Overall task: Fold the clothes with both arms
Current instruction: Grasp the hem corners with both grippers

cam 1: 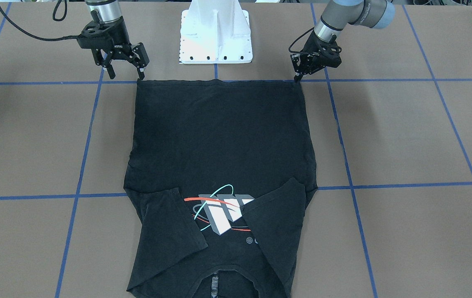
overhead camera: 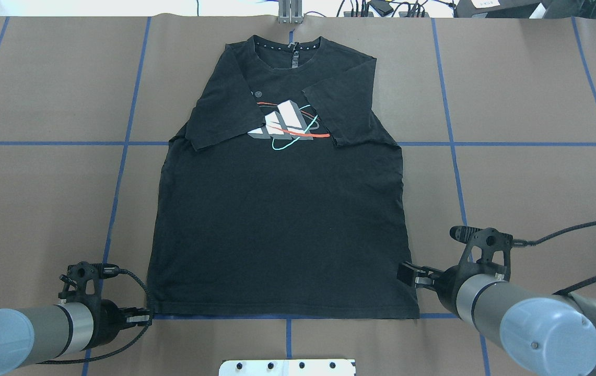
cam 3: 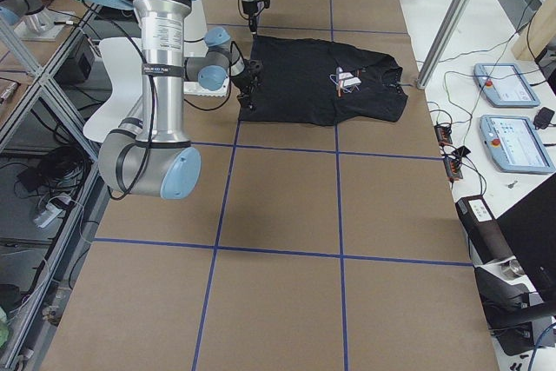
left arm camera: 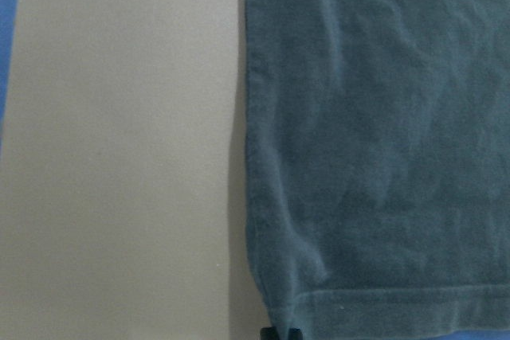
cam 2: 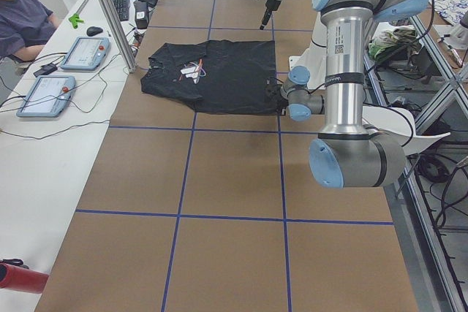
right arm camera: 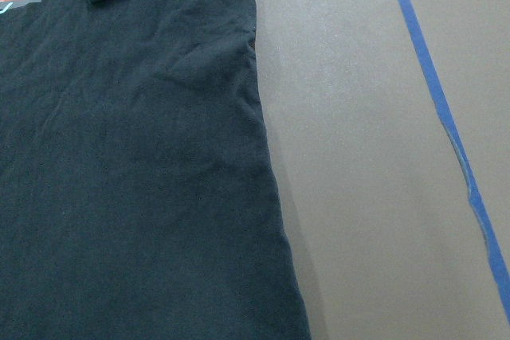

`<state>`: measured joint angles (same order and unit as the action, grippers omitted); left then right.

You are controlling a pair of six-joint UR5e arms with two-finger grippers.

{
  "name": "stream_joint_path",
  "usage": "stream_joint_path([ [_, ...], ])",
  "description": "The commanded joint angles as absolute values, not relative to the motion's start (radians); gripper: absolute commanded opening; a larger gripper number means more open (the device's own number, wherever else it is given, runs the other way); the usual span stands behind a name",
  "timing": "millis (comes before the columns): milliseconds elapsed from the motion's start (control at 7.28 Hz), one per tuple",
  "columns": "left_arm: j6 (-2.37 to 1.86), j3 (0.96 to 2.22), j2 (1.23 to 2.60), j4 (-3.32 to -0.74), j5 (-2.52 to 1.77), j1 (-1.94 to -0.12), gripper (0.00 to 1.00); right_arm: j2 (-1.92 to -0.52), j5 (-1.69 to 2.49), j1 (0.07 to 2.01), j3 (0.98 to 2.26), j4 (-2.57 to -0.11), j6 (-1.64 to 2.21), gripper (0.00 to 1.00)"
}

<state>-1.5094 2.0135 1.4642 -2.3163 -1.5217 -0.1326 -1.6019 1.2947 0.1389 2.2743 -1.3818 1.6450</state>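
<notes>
left gripper (overhead camera: 141,316) at near hem corner, fingers look pinched together, can't tell if cloth is caught | black T-shirt (overhead camera: 282,224) flat on table (overhead camera: 512,183), 2 sleeves (overhead camera: 224,122) tucked in | right gripper (cam 1: 126,75) wide open, empty, by other corner | step: grabbing hem; next: both pinch, lift, fold toward collar

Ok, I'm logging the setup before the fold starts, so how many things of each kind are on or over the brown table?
T-shirt: 1
Robot grippers: 2, the left gripper and the right gripper
White pedestal base: 1
Total: 4
</notes>
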Motion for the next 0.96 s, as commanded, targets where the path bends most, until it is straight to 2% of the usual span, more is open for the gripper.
stream_joint_path([
  [0, -1.509, 2.016, 1.470, -2.318, -1.522, -0.132, 0.00, -1.606, 1.211, 0.071, 2.264, -1.382, 1.667, 1.00],
  [550, -1.511, 2.063, 1.466, -2.318, -1.523, -0.133, 0.00, -1.605, 1.085, -0.023, 2.172, -1.381, 1.732, 0.98],
  [687, -1.511, 2.066, 1.468, -2.318, -1.523, -0.133, 0.00, -1.605, 1.066, -0.034, 2.149, -1.381, 1.733, 0.94],
  [824, -1.511, 2.068, 1.468, -2.318, -1.523, -0.133, 0.00, -1.606, 1.036, -0.066, 2.142, -1.378, 1.791, 0.79],
])
